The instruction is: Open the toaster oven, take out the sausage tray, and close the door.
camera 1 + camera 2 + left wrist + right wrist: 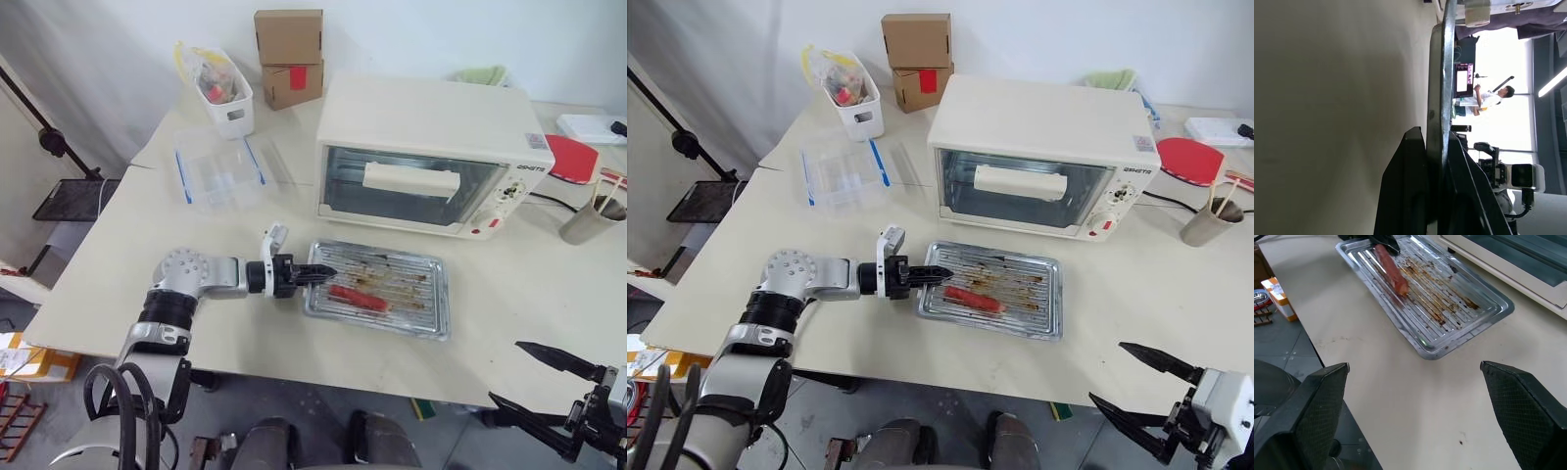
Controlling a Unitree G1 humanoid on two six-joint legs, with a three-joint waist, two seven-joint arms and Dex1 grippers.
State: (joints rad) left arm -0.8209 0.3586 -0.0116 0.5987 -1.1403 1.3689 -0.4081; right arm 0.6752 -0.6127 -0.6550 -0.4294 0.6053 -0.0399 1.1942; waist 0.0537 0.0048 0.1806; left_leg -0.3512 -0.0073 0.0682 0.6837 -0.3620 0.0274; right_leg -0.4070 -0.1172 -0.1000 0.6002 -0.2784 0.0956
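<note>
The sausage tray [377,290] lies flat on the table [118,284], just in front of the toaster oven [426,157], its long axis running parallel to the oven's front. One reddish-brown sausage [357,297] rests on the ribbed bottom toward the tray's left end, roughly along that same axis. The oven's door [407,186] looks closed, its cream bar handle [411,180] lying flush across the glass.

The left gripper [318,275] comes in level from the left of the tray and is clamped on the rim of the tray's left short end; the left wrist view shows the thin metal edge [1442,98] pinched between the two black fingers [1405,191]. So the tray extends away from this gripper to the right, along the line the gripper points (any push or pull travels down the tray's length, not across it).

The right gripper [549,387] hangs off the table's front edge, well apart from the tray and to the right of it, with its jaws spread wide and nothing between them. In its wrist view the tray's near right corner [1427,350] lies ahead of the open fingers.

The left arm is the nearer one by far, already on the tray. With the tray out and the door apparently shut, I judge that little is left beyond letting go.
</note>
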